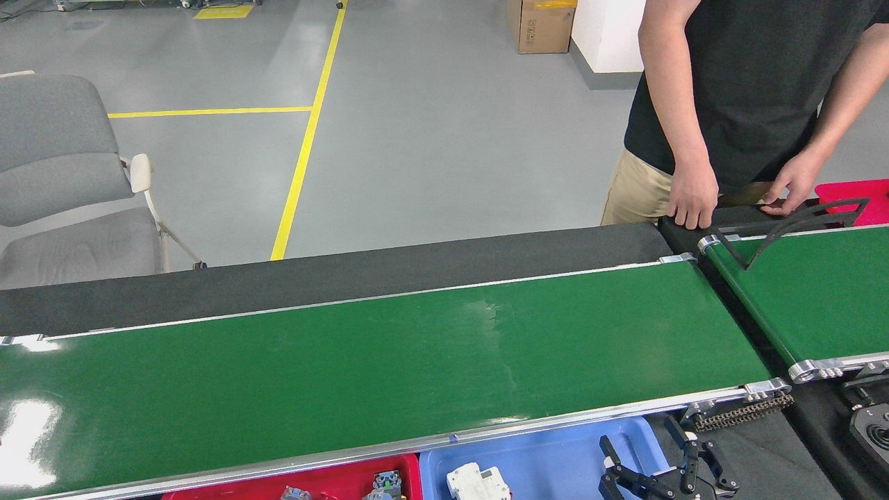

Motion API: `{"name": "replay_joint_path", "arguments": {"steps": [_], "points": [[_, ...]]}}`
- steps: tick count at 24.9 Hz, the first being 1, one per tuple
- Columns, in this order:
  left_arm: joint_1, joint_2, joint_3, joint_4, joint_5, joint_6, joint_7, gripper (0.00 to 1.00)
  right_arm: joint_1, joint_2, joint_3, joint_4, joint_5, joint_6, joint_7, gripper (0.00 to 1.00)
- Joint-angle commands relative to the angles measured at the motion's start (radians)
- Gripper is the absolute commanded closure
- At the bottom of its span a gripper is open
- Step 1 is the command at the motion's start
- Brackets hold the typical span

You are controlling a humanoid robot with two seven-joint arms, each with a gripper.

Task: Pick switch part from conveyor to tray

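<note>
Awaiting next part: conveyor [389,361] bare; white part, apparently a switch [476,483], lies in blue tray [555,455]; right gripper [649,476] fingers spread, empty; left gripper unseen.

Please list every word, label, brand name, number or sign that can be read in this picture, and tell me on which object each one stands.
No text can be read anywhere.
Cardboard box: a dark printed mark on its front, too small to read.
White part in the blue tray: no marking legible.
Yellow floor patch: no readable writing.
Conveyor: bare, no lettering.
</note>
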Motion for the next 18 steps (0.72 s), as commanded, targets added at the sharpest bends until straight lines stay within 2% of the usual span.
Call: {"name": "replay_joint_path", "arguments": {"steps": [1, 5, 18], "points": [[-0.047, 0.014, -0.013, -0.010, -0.004, -0.005, 0.003, 0.00, -0.004, 0.004, -0.028, -0.015, -0.003, 0.003, -0.007, 0.03], [-0.095, 0.034, -0.073, -0.010, -0.041, -0.005, 0.001, 0.00, 0.010, 0.007, -0.092, -0.019, -0.003, 0.003, -0.007, 0.03], [-0.088, 0.025, 0.006, 0.021, -0.043, 0.005, 0.003, 0.00, 0.033, 0.035, -0.092, -0.020, -0.005, 0.000, -0.019, 0.03]]}}
